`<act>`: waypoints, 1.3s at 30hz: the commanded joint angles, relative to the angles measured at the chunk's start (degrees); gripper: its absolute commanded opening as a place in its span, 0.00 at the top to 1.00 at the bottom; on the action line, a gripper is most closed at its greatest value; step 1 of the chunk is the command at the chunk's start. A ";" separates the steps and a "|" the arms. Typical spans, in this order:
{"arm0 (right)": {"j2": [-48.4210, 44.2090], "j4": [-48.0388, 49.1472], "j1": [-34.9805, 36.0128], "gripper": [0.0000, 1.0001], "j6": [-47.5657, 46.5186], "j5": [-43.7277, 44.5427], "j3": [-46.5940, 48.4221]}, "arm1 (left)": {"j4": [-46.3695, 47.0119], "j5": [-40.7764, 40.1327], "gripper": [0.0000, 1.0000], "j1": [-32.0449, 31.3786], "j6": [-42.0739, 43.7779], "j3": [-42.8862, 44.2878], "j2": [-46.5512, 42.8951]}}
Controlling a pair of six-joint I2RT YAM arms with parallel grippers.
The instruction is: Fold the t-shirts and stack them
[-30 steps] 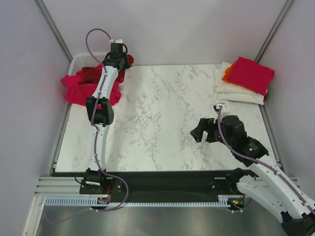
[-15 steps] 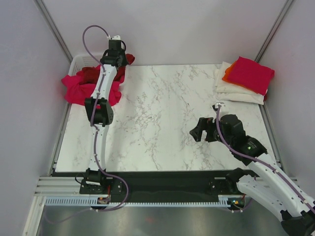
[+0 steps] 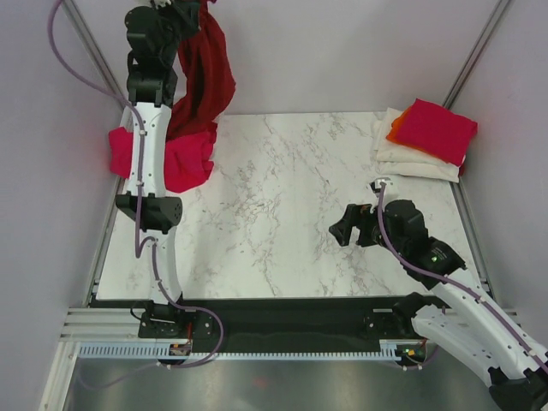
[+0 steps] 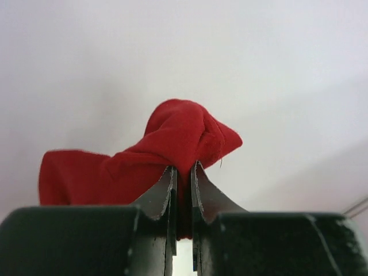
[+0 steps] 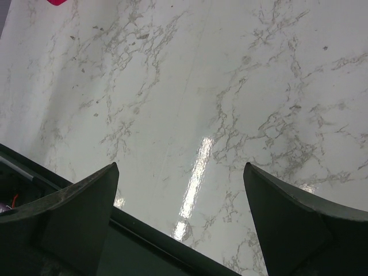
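Left arm (image 3: 142,158) stretched up, jaws pinched; right arm (image 3: 441,261) low (jaws wide).

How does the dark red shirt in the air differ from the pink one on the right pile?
The dark red shirt hangs loose, pinched in the left gripper; the pink shirt lies folded flat atop the pile, untouched. The first is deep red, the second bright pink. Both are soft cloth.

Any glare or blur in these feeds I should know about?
Right wrist view: a bright glare streak on the marble table, pincer fingers soft. Left wrist view: the dark red t-shirt reads clearly against a plain background. Top view: evenly lit.
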 commanded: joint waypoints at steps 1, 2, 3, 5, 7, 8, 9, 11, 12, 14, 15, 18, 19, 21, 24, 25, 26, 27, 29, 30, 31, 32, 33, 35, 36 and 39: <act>-1.88 2.36 0.11 0.02 0.72 -0.49 -0.78 | 19.36 10.27 0.98 -0.64 -3.70 3.24 -6.98; -2.58 2.36 0.11 0.02 0.81 -0.31 -1.05 | 22.08 10.10 0.98 -0.81 -3.26 3.24 -8.04; -2.84 2.28 0.11 0.02 0.90 -0.40 -1.22 | 22.63 9.58 0.98 -0.90 -2.99 3.07 -9.09; -3.72 2.19 0.02 0.02 1.34 -0.49 -1.58 | 22.37 9.22 0.98 -0.73 -3.69 2.80 -12.17; -3.99 2.19 0.11 0.02 1.60 0.21 -1.49 | 21.76 12.20 0.98 -0.82 -5.18 0.87 -14.89; -4.42 2.10 0.02 0.02 1.60 0.57 -1.32 | 20.62 13.69 0.98 -0.90 -5.97 0.17 -15.42; -4.52 1.84 0.11 0.02 1.60 1.96 -0.53 | 19.31 16.32 0.98 -1.08 -7.02 -0.10 -16.04; -5.39 0.61 0.11 0.02 1.60 4.33 0.79 | 14.92 18.79 0.98 -1.52 -9.40 -0.19 -17.53; -5.74 0.17 0.11 0.02 1.52 5.74 1.49 | 9.07 20.28 0.98 -2.82 -9.67 -0.27 -18.06; -7.23 -1.67 0.02 0.02 1.52 11.45 4.30 | 1.66 20.30 0.98 -5.72 -7.31 -0.19 -19.90; -7.85 -2.11 0.11 0.02 1.60 12.95 5.96 | -5.25 20.56 0.98 -10.18 -4.95 -0.45 -20.43; -9.79 -4.05 0.11 0.02 1.78 20.68 8.78 | -14.51 16.11 0.94 -21.33 5.42 -4.48 -23.23; -9.96 -5.18 0.11 0.02 1.78 22.35 9.40 | -19.68 14.16 0.88 -23.82 8.58 -6.67 -23.95; -10.14 -6.86 0.11 0.02 2.39 27.62 10.81 | -24.11 12.13 0.74 -28.91 10.10 -16.76 -27.27; -8.65 -10.37 0.11 0.02 3.53 32.46 12.30 | -25.71 13.53 0.00 -33.05 10.90 -38.54 -32.11; -7.86 -11.68 0.11 0.02 3.71 33.08 12.48 | -25.62 12.40 0.00 -33.85 11.68 -43.29 -34.65; -7.51 -11.96 0.11 0.02 3.89 33.26 12.48 | -25.53 10.13 0.00 -34.39 11.78 -51.52 -35.63; -7.24 -12.22 0.11 0.02 4.06 32.57 12.14 | -25.62 3.84 0.00 -34.65 11.52 -54.91 -36.86; -6.45 -12.05 0.11 0.02 4.59 31.60 11.52 | -25.53 -6.96 0.00 -34.13 11.25 -62.45 -40.46; -6.28 -11.88 0.02 0.02 4.77 29.94 11.00 | -25.27 -10.17 0.00 -33.60 11.34 -64.41 -41.78; -5.49 -11.61 0.11 0.02 5.20 29.23 10.64 | -24.83 -12.72 0.00 -32.47 11.08 -66.35 -44.58; -5.22 -11.44 0.20 0.02 5.47 28.44 10.38 | -23.35 -14.75 0.00 -28.54 10.81 -70.20 -45.83; -5.05 -11.09 0.11 0.02 5.82 27.30 9.59 | -22.64 -13.81 0.00 -25.54 9.85 -72.06 -46.80; -4.26 -10.56 0.02 0.02 6.70 25.80 8.71 | -19.58 -10.31 0.00 -18.95 8.88 -76.90 -48.73; -4.08 -10.21 0.11 0.02 6.87 25.36 7.75 | -17.99 -10.03 0.00 -14.22 9.57 -78.65 -48.91; -3.55 -8.98 0.11 0.02 7.66 23.86 5.81 | -10.90 -15.20 0.00 -9.35 10.80 -83.76 -46.03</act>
